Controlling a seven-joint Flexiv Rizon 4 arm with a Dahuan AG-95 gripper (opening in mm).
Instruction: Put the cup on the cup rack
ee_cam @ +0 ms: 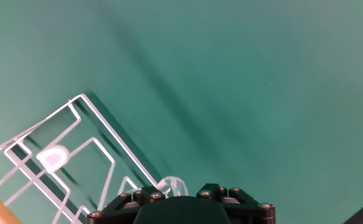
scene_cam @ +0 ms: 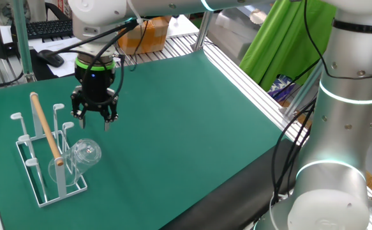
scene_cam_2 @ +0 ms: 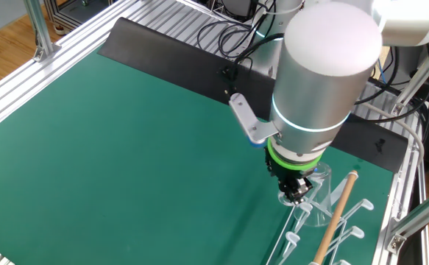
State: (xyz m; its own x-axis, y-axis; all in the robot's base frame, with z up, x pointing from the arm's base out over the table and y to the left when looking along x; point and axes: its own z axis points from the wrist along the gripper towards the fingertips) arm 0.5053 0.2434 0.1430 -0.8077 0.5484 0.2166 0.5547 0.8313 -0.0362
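Cup [scene_cam: 83, 155] on cup rack [scene_cam: 42, 167]

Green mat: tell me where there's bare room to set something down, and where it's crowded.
The green mat is bare from the gripper across to the aluminium rails and down to the black strip. The crowded part is the corner with the cup rack, where the cup hangs on a peg.
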